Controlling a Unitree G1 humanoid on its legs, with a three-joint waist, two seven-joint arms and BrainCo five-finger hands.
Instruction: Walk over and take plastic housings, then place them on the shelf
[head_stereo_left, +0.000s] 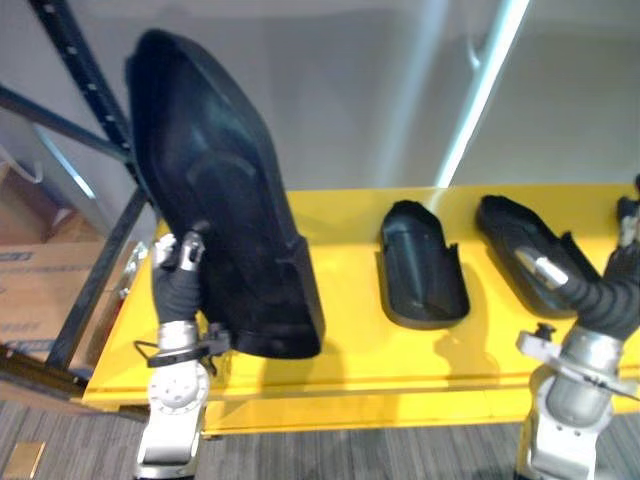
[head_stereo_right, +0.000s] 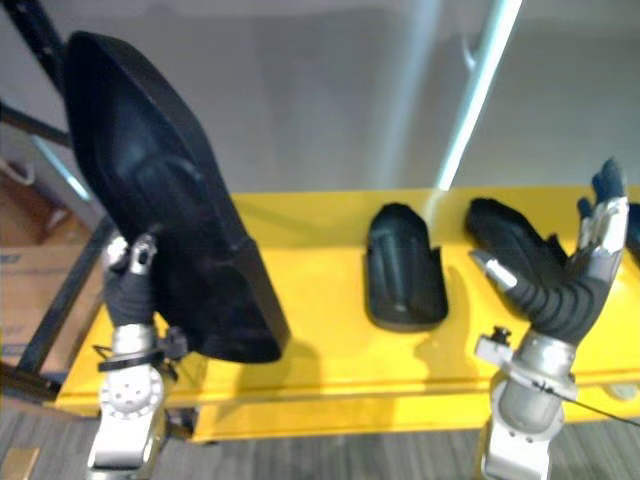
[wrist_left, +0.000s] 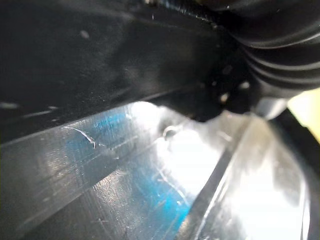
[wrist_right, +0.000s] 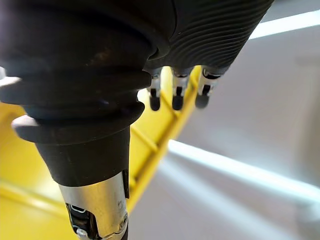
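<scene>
Right wrist view: robot hand (wrist_right: 210, 35) relaxed

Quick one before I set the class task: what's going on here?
The robot stands at a yellow shelf. Its left hand grips a big black housing, tilted over the shelf's left end. At least three smaller housings already lie on the shelf. The right hand is open and empty, raised near the right ones.
</scene>
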